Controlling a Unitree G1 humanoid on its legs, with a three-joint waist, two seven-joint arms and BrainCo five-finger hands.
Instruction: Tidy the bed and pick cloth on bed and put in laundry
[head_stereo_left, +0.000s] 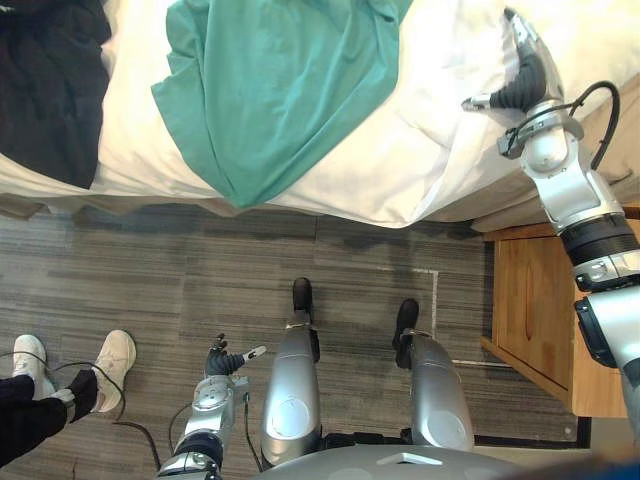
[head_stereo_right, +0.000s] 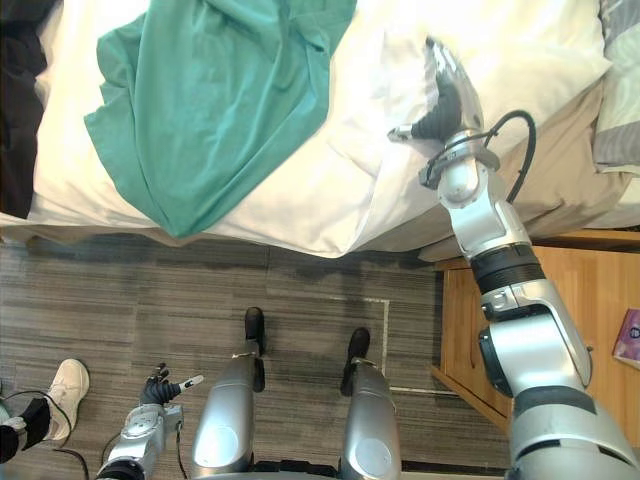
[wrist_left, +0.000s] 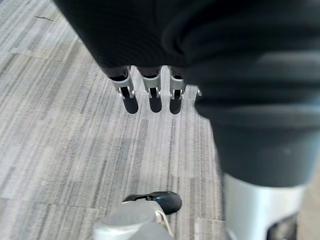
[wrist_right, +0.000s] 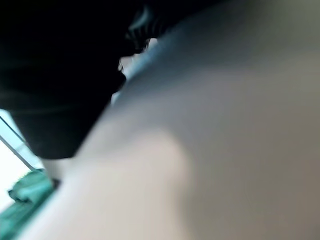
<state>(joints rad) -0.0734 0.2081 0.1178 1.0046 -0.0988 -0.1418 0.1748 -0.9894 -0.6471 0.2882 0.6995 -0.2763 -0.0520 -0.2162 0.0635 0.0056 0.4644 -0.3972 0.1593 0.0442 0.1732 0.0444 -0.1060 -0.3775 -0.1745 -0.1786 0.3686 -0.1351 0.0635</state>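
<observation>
The teal cloth (head_stereo_left: 270, 90) lies spread on the white duvet (head_stereo_left: 420, 150), well apart from the right hand (head_stereo_left: 527, 70) and to that hand's left. Its long axis runs from the far side of the bed toward the robot, and its narrow end droops at the near edge of the mattress. The right hand rests on the duvet near the bed's right corner, fingers stretched straight along the fabric and thumb splayed, closing on nothing. The left hand (head_stereo_left: 222, 362) hangs low over the grey floor (head_stereo_left: 200, 270), its fingers (wrist_left: 150, 97) relaxed and empty. The right hand is probably the readier one, being already at bed height, and it would have to sweep left across bare duvet. A black garment (head_stereo_left: 50, 90) lies further left on the bed. A wooden nightstand (head_stereo_left: 535, 300) crowds the right arm's side, and a person's shoes (head_stereo_left: 112, 365) stand on the floor to the left.
</observation>
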